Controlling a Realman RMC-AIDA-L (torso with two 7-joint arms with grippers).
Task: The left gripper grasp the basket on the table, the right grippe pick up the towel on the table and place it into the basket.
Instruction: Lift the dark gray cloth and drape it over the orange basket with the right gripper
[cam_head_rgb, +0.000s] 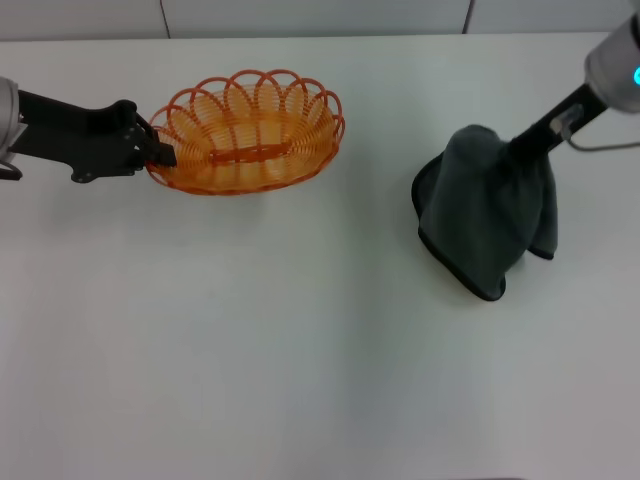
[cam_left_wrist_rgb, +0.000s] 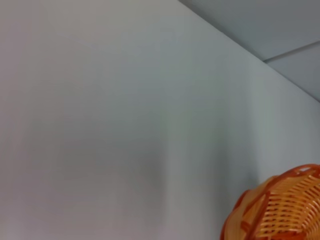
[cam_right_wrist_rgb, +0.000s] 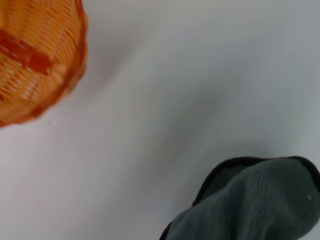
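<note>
The orange wire basket (cam_head_rgb: 300, 165) is held up above the white table (cam_head_rgb: 300, 360) at the back left. My left gripper (cam_head_rgb: 160, 152) reaches in from the left and is shut on the basket's left rim. The dark grey towel (cam_head_rgb: 490, 215) is at the right, pulled up into a peak. My right gripper (cam_head_rgb: 508, 147) is shut on that peak, its fingertips buried in the cloth, while the towel's lower folds hang down to the table. The left wrist view catches one edge of the basket (cam_left_wrist_rgb: 280, 210). The right wrist view shows the basket (cam_right_wrist_rgb: 35, 55) and the towel (cam_right_wrist_rgb: 255, 205) apart.
A grey wall with panel seams runs along the table's far edge (cam_head_rgb: 320, 35). Bare white tabletop lies between basket and towel and across the whole front.
</note>
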